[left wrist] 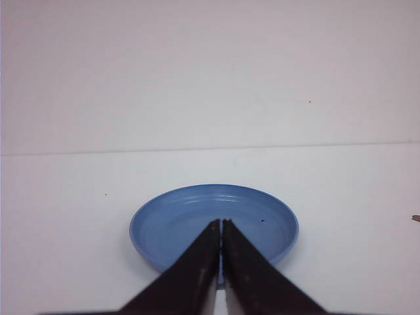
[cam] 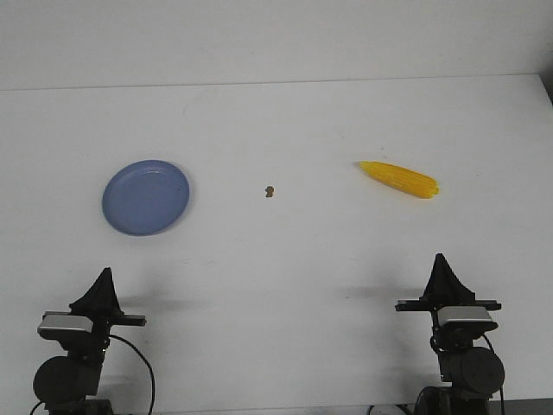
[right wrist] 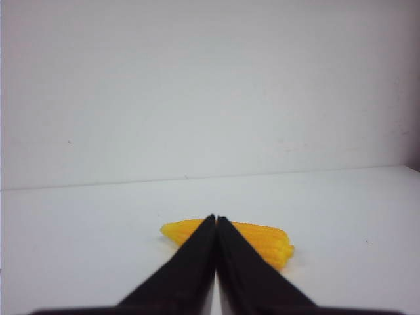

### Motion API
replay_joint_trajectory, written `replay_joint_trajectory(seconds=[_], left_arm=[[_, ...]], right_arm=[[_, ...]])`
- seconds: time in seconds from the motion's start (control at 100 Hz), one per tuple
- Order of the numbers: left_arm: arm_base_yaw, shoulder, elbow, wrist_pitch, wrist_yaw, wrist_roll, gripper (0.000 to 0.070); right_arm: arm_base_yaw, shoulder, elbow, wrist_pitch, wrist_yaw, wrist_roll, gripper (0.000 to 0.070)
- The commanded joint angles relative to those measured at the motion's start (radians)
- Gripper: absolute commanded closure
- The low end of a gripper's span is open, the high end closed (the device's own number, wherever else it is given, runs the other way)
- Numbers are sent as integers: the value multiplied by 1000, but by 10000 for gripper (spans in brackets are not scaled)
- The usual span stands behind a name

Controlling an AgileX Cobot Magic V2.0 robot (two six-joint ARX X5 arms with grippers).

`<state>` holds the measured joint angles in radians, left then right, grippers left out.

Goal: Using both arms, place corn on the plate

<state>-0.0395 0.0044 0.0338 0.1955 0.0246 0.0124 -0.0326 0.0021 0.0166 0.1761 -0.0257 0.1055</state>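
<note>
The yellow corn (cam: 399,179) lies on the white table at the right, pointed end toward the middle. On the left sits the blue plate (cam: 146,196), nothing on it. My left gripper (cam: 105,277) is shut and stays well short of the plate, at the near edge. My right gripper (cam: 440,262) is shut too, some way in front of the corn. In the left wrist view the shut gripper (left wrist: 221,223) lines up with the plate (left wrist: 170,216). The right wrist view has the shut gripper (right wrist: 215,218) in front of the corn (right wrist: 266,239).
A tiny brown speck (cam: 270,191) lies on the table between plate and corn. The table's far edge meets a plain white wall. Both arm bases with their cables sit at the near edge.
</note>
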Motion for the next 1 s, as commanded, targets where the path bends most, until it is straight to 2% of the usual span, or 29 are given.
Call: replay_joint_trajectory(seconds=[0.0, 0.99], left_arm=[[1, -1, -20, 15, -3, 2, 688], [1, -1, 0, 6, -3, 1, 688]], right_arm=[[0, -1, -4, 10, 0, 9, 699], [0, -1, -2, 11, 0, -5, 699]])
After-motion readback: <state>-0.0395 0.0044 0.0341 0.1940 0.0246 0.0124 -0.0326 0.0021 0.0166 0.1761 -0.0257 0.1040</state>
